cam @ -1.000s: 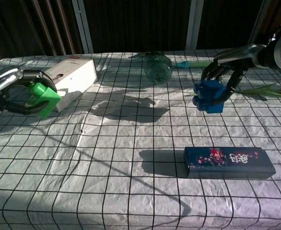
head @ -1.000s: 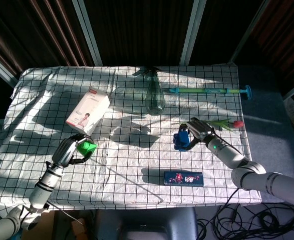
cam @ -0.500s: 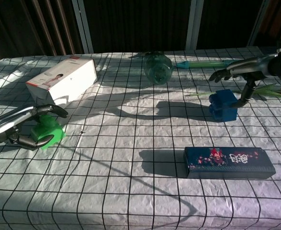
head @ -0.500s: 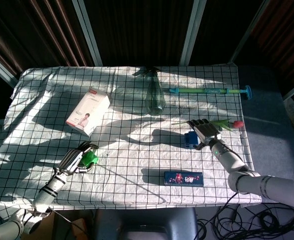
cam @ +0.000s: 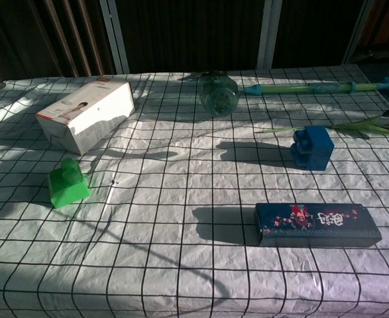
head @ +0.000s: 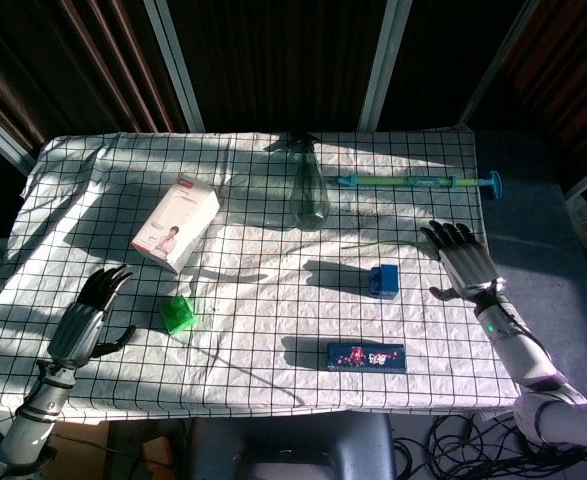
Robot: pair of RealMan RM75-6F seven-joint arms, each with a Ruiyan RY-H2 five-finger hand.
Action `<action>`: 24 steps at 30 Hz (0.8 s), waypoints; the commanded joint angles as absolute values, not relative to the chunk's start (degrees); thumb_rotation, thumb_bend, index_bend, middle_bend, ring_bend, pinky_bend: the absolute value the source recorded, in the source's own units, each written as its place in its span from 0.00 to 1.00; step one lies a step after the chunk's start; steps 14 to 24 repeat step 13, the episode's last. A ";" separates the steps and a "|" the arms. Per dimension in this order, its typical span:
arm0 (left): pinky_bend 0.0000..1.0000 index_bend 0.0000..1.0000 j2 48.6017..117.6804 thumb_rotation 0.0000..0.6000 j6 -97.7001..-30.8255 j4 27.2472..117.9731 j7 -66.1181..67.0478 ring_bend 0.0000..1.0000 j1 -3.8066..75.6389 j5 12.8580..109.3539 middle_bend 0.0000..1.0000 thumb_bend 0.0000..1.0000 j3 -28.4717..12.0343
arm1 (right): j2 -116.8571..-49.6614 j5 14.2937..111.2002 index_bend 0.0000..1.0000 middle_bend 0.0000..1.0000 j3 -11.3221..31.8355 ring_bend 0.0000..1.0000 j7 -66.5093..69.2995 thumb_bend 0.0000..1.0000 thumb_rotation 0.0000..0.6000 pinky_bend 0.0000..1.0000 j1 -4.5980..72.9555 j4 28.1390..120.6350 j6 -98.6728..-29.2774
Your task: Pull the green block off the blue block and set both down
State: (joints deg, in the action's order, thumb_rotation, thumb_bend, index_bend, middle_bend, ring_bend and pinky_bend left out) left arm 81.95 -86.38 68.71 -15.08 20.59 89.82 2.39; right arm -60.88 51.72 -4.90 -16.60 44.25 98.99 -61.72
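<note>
Both blocks have just been let go. Half a second ago the left hand [head: 91,315] was curled round the green block [head: 177,314] near the table's front-left, and the right hand [head: 461,260] was touching the blue block [head: 383,280]. Now each hand has drawn back outward and hangs with fingers spread, holding nothing. The chest view shows the blocks, but only bits of the hands at its edges.

By the look of it the task is done: the blocks are apart and both sit on the cloth, so what remains is only to take the arms clear.

Nearest the front edge, right of centre, lies a dark case [head: 366,357], with the blue block just behind it and a little to the right. The green block sits toward the front-left, well apart from the blue one, and the left hand is off toward the left edge beside it. The middle of the table [head: 273,330] between the two blocks is bare cloth, giving free room.

Further back, a white box [head: 176,228] lies behind the green block, and a flower [cam: 366,124] lies close behind the blue block toward the right edge, partly under the right hand in the head view. Toward the far edge stand a bottle [head: 309,190] and, to its right, a long pump [head: 420,182]. Each hand's way outward looks unobstructed.
</note>
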 commanded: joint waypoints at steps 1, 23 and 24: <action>0.00 0.00 72.20 1.00 -99.62 83.06 7.37 0.00 6.07 78.98 0.00 0.36 1.12 | -61.17 60.90 0.00 0.00 -10.46 0.00 -20.20 0.15 1.00 0.00 24.67 101.43 -87.55; 0.00 0.00 70.50 1.00 -92.59 85.53 3.97 0.00 3.88 77.82 0.00 0.39 2.91 | -67.73 65.64 0.00 0.00 -9.01 0.00 -13.37 0.15 1.00 0.00 13.81 92.20 -93.97; 0.00 0.00 70.50 1.00 -92.59 85.53 3.97 0.00 3.88 77.82 0.00 0.39 2.91 | -67.73 65.64 0.00 0.00 -9.01 0.00 -13.37 0.15 1.00 0.00 13.81 92.20 -93.97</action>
